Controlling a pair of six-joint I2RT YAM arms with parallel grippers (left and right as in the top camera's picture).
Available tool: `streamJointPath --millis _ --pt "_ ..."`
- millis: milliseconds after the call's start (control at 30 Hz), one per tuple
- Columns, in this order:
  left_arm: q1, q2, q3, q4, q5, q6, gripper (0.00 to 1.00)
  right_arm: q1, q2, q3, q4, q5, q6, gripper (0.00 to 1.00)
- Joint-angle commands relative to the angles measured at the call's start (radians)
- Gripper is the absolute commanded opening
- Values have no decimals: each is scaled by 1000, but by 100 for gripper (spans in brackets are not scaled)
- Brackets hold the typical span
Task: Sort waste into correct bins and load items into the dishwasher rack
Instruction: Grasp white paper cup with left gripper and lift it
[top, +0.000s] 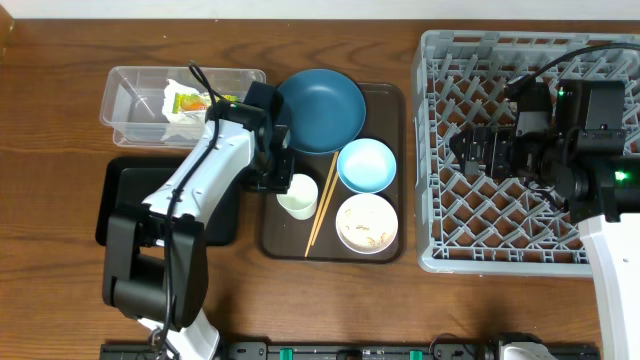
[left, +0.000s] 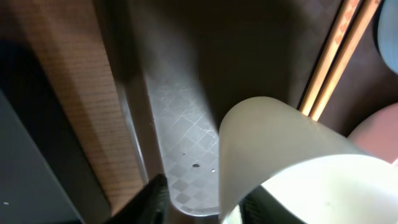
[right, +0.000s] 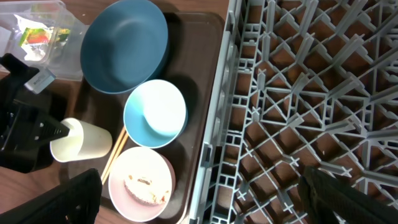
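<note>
Small white cup fills the left wrist view, light, stiff and probably slick, left gripper astride its thin wall, the likeliest pinch point.

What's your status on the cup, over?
Left pincer closing, straddling the rim of the small white cup, not closed. Right pincer open, empty, over the dishwasher rack. Chopsticks lie close beside the cup.
</note>
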Motion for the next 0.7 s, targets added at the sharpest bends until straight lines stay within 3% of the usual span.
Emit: streamJointPath --millis 0,200,400,667 --pt "-9 10 -5 3 -9 -9 29 -2 2 18 -3 -8 6 99" --pt "-11 9 -4 4 -8 -39 6 -2 2 18 -3 -8 6 99" --pt "-8 -2 10 -10 48 -53 6 -2 2 18 -6 -11 7 99" --pt "66 -113 66 -51 452 -23 6 -2 10 16 10 -169 5 98"
